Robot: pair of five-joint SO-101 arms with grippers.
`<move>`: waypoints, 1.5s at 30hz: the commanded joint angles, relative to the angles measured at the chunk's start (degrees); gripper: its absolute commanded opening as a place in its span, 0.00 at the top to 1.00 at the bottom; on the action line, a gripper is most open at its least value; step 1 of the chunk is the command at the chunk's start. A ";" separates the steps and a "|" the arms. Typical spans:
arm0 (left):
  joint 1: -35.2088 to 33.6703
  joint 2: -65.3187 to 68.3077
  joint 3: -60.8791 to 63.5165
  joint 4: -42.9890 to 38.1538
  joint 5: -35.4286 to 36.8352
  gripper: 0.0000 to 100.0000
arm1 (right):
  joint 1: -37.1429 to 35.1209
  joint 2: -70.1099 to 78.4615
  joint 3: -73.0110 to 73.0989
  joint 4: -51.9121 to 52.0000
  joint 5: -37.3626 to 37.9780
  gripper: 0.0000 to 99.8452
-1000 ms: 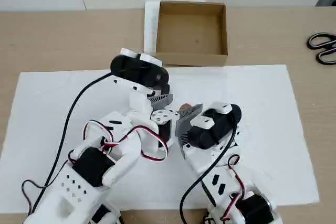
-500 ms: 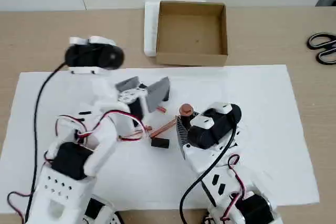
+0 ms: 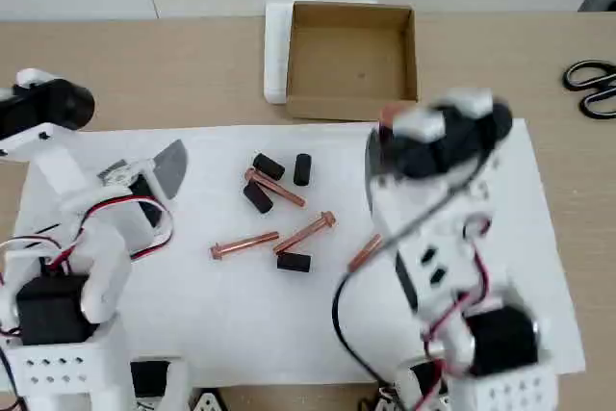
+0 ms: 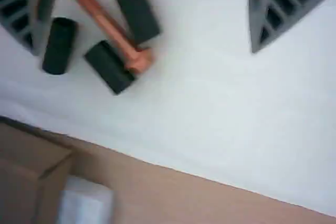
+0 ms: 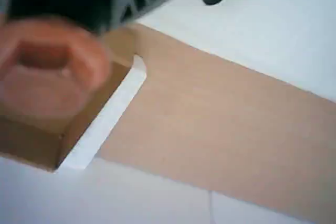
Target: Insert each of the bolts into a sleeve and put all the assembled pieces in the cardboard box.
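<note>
Right tool (image 3: 381, 134) gripped a bolt (image 5: 50, 62) near the cardboard box (image 3: 351, 107); left tool (image 3: 146, 172) hung open, well apart.

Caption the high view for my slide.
Right tool holds a copper bolt at the cardboard box's edge; four bolts and four black sleeves lie loose on white paper.

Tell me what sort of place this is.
Probably a lab or workshop bench for robot practice: two small robot arms at a wooden table, loose bolts and sleeves on a white sheet, scissors nearby.
</note>
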 commanded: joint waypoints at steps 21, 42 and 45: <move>-14.95 -0.62 -2.42 6.86 -20.66 0.76 | 10.07 82.77 -48.79 -30.20 0.53 1.00; -14.68 -0.62 -2.42 7.12 -20.66 0.76 | 9.98 90.15 -48.79 -33.80 0.62 0.79; -14.68 -0.62 -2.42 7.12 -20.66 0.76 | 9.98 89.98 -48.79 -33.80 0.62 0.79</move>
